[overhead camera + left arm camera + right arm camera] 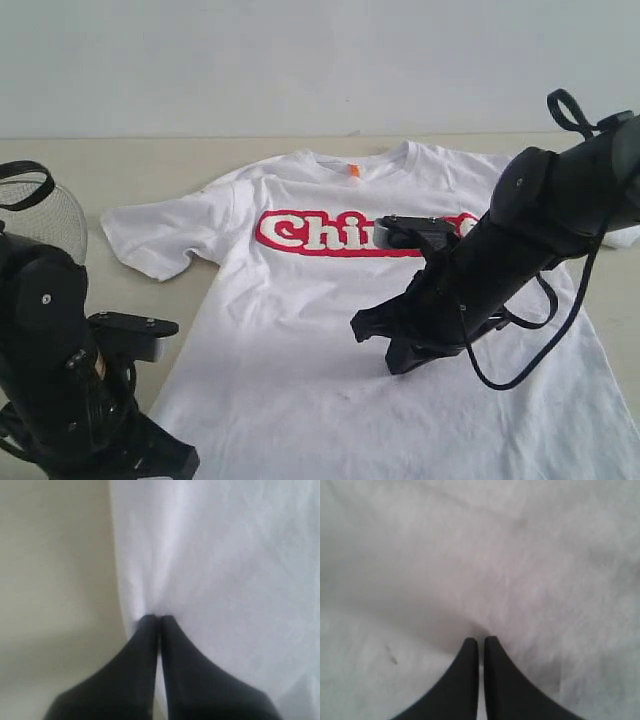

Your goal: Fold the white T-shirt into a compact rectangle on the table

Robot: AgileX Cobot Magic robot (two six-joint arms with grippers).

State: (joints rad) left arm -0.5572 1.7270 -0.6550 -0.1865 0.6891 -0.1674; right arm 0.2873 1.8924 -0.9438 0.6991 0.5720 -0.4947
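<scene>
The white T-shirt lies flat and front up on the table. Its red print is partly hidden behind my right arm, and a small orange neck tag shows at the collar. My left gripper is shut at the shirt's side edge, and the cloth puckers toward its tips. In the exterior view it sits low at the shirt's near left corner. My right gripper reaches over the shirt's middle. Its jaws are shut with the tips at the white cloth; whether cloth is pinched between them does not show.
A round wire-mesh basket stands at the left edge behind my left arm. Bare table runs along the shirt's left side. A pale wall rises behind the table's far edge. The shirt's right sleeve is hidden behind my right arm.
</scene>
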